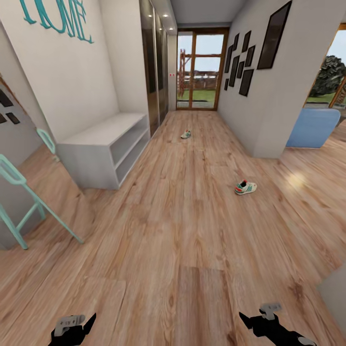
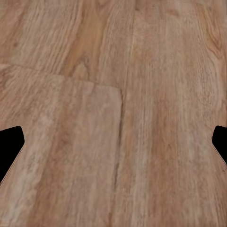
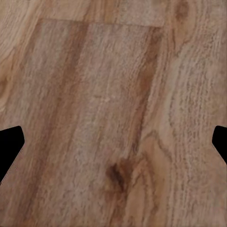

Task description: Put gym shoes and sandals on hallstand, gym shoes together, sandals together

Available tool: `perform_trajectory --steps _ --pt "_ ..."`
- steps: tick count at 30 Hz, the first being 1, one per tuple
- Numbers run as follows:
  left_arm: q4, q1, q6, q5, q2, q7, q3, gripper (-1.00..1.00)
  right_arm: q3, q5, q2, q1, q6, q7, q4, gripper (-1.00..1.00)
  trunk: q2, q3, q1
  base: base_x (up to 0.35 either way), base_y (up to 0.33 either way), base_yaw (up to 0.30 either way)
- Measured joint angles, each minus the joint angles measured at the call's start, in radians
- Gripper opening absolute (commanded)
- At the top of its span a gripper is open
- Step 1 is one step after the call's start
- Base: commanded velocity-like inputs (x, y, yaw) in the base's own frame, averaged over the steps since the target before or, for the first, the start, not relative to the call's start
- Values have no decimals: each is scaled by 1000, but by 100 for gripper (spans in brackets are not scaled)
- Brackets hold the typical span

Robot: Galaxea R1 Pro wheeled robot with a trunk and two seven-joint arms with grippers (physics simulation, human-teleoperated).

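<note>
A: What do you have on the hallstand (image 1: 103,132)?

B: Your rack stands against the left wall; flat top bare, both open shelf levels look bare too.

A: And the shoes?

B: 2 gym shoes on the corridor floor (image 1: 192,230): near gym shoe (image 1: 245,187) right of mid-corridor, far gym shoe (image 1: 186,134) toward the glass door (image 1: 199,69), well apart.

A: Your grippers?

B: Left gripper (image 2: 113,142) and right gripper (image 3: 113,142) both spread wide over bare planks, holding nothing.

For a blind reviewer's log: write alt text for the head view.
Two white lace-up sneakers with green stripes lie apart on the light wood-plank corridor floor, one nearer, one farther. A low light-grey open-fronted rack stands along the left wall.
</note>
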Motion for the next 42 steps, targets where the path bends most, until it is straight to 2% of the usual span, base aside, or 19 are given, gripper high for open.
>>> perform_trajectory --steps 42 --pt "0 0 0 0 0 0 0 100 0 0 0 0 0 0 0 100 0 0 0 339 0 0"
